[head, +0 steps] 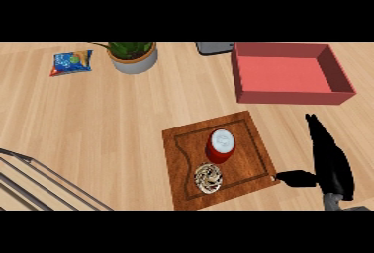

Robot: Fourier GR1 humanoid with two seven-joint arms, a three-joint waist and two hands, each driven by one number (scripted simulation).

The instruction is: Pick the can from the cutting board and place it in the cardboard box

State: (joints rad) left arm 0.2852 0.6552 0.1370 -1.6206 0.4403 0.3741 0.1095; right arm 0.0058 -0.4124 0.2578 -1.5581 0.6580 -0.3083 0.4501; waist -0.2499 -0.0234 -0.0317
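A red can with a white top stands upright on the brown cutting board, near the board's middle. The open box, reddish pink inside, sits at the back right of the counter. My right hand is to the right of the board, fingers straight and pointing away from me, thumb reaching toward the board's right corner. It is open, holds nothing, and stays apart from the can. My left hand does not show.
A round brown-and-white pastry lies on the board just in front of the can. A potted plant and a blue snack bag sit at the back left. A grey object is behind the box. Metal rack bars cross the lower left.
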